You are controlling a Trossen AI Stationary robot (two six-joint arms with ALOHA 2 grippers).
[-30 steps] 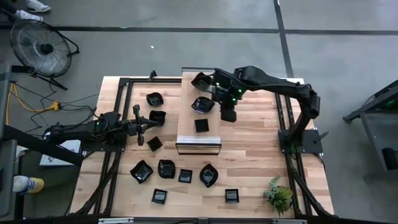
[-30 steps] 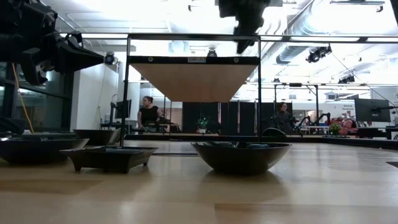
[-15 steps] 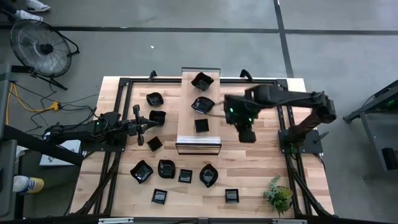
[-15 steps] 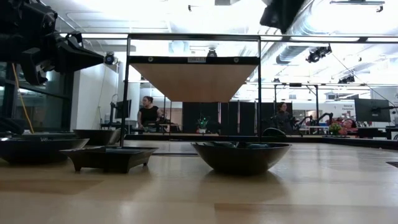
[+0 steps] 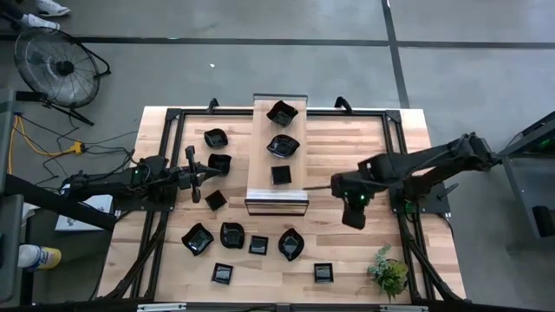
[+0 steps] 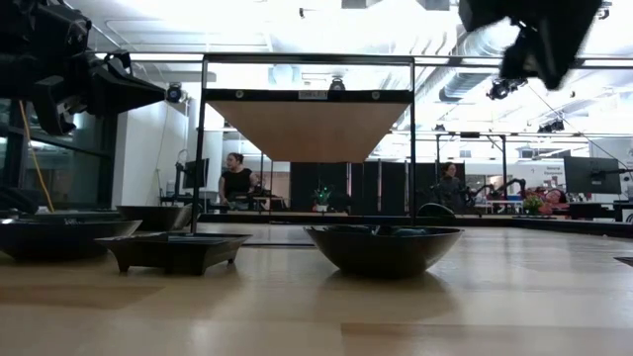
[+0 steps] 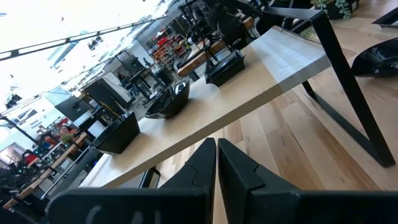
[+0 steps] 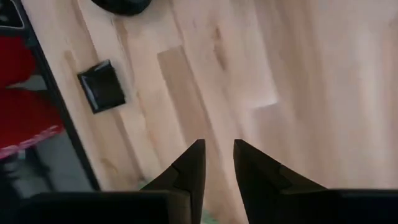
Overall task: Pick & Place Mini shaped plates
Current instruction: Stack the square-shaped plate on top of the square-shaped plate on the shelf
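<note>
- Table: raised shelf at its centre w/ 3 mini shaped plates on top, in a row.
- Other plates on the tabletop: 3 left of shelf, 6 in front of it.
- My right gripper: right of shelf's front end, above bare wood, fingers apart, holding nothing.
- My left gripper: left of shelf, pressed together, empty.

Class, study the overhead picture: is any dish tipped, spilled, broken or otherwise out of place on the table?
Nothing stands out. Three glossy black mini plates sit upright in a row on the raised pale wooden shelf; the others lie upright and scattered on the wooden table. The right claw hangs empty over bare wood.
</note>
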